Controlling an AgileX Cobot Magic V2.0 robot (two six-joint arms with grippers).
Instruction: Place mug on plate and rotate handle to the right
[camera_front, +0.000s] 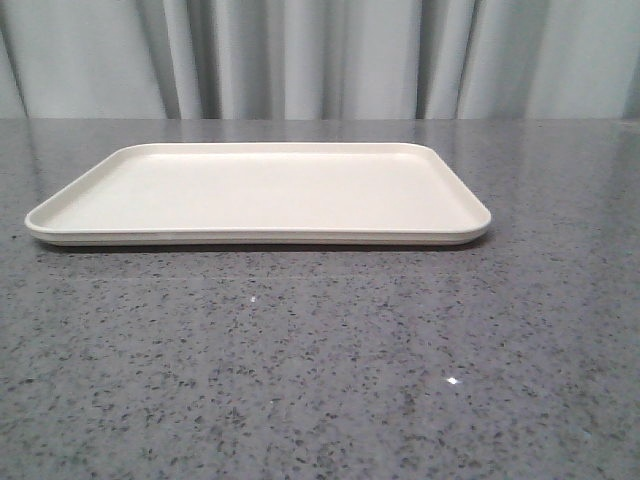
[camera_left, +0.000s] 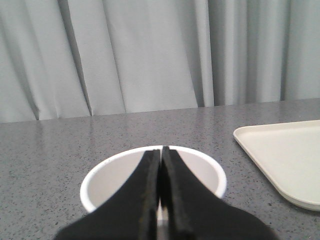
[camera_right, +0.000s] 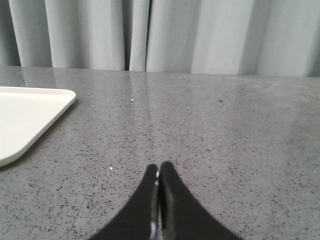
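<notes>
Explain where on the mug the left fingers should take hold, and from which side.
Grip the mug's rim wall from above: it stands upright, mouth open, directly below the shut left gripper. Open the fingers first, one inside, one outside. The handle is not visible, so it cannot be targeted.

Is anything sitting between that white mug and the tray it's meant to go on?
Nothing visible. In the left wrist view, only bare grey table lies between the mug and the plate, and the plate holds nothing.
</notes>
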